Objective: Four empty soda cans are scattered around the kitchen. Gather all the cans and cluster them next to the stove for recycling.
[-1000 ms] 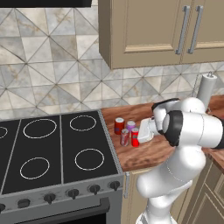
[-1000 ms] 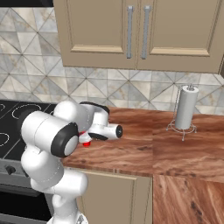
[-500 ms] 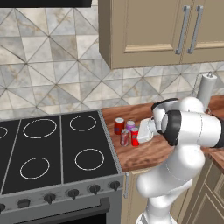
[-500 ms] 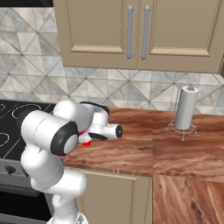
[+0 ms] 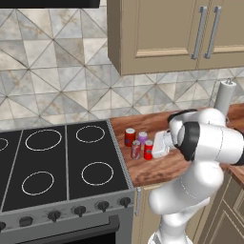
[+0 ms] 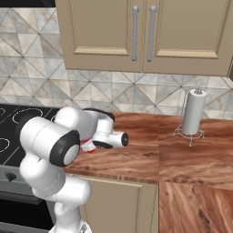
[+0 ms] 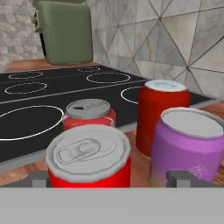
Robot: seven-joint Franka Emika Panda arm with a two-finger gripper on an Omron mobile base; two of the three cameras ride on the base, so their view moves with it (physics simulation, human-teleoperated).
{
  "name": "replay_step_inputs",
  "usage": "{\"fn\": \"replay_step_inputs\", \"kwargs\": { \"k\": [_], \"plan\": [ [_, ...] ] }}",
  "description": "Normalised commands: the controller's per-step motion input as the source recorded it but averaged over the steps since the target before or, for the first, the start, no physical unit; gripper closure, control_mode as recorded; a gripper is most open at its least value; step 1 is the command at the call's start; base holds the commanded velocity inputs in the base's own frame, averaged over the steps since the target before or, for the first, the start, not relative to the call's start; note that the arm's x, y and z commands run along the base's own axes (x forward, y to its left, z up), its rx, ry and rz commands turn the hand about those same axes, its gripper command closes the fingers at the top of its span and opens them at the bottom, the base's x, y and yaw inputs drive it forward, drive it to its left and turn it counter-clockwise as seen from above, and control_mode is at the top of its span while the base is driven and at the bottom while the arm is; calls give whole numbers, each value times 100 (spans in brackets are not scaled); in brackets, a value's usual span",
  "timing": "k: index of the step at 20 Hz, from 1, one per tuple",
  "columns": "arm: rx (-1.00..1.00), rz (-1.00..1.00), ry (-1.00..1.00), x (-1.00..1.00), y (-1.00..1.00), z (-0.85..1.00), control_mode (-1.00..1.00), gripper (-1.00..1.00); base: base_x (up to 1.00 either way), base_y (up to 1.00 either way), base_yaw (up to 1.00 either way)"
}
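Four soda cans stand clustered on the wooden counter just right of the stove point(image 5: 57, 157): a red one point(image 5: 129, 137), a pale purple one point(image 5: 142, 137), a greyish-red one point(image 5: 136, 149) and a second red one point(image 5: 148, 149). My gripper point(image 5: 154, 148) reaches in from the right at that last can. In the hand view my gripper point(image 7: 109, 179) is open, and the near red can point(image 7: 89, 155) stands upright between the spread fingertips point(image 7: 39, 178). The purple can point(image 7: 188, 144), the far red can point(image 7: 162, 114) and the greyish-red can point(image 7: 89, 116) stand behind it.
A tall white paper-towel roll point(image 6: 193, 111) stands on its wire holder at the back right of the counter point(image 6: 159, 150). Wall cabinets point(image 5: 162, 33) hang above. A green boxy appliance point(image 7: 65, 33) sits beyond the stove's black glass top point(image 7: 43, 92).
The jaws have spread wider around the near red can, which stays standing on the counter. The arm and the other cans have not visibly moved.
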Motion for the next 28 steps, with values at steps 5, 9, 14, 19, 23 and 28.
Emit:
{"fn": "replay_step_inputs", "kwargs": {
  "k": [5,9,14,19,23,28],
  "plan": [
    [0,0,0,-16,-4,0,-100,-100,0,0,0],
    [0,0,5,-3,0,3,-100,-100,0,0,0],
    [0,-2,9,-5,0,18,-100,-100,0,0,0],
    [0,-3,6,-13,0,22,-100,-100,0,0,0],
    [0,-2,3,-12,0,22,-100,-100,0,0,0],
    [0,-2,2,-12,0,24,-100,-100,0,0,0]
  ]
}}
